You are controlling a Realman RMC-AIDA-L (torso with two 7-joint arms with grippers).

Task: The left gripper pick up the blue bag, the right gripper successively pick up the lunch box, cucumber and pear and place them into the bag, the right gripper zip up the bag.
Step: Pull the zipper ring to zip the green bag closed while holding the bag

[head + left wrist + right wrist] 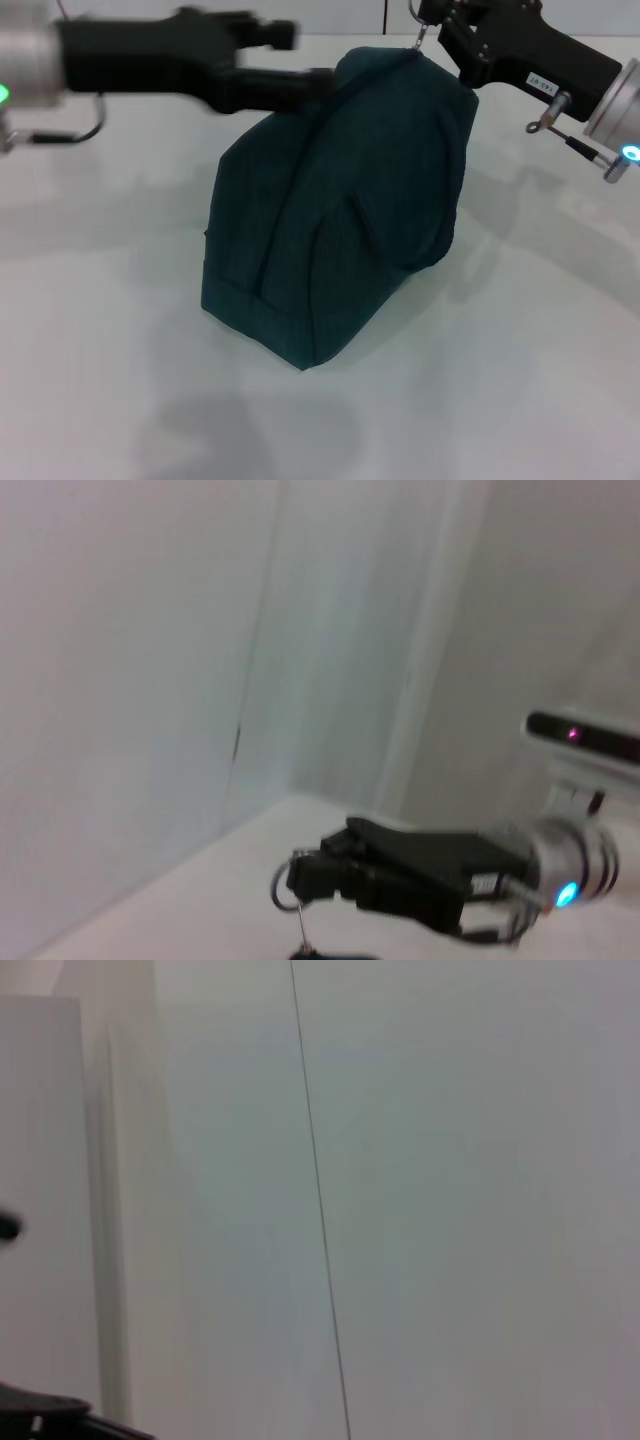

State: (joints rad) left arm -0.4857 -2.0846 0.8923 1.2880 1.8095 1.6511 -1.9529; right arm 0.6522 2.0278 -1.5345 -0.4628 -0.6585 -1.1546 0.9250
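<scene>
The white bench (520, 400) spreads pale and smooth, with open room on every side of the blue bag (340, 210), which stands at its middle — a soft, dark teal fabric hump, seamed, with a hemmed base. The left arm reaches in level from the left edge, and the left claw (310, 82) is opening, with nothing in it. The right arm slants up and leftward from the right edge; the right claw (432, 22) is closed on the ring zip pull (419, 40) at the bag's peak — a thin metal loop.
</scene>
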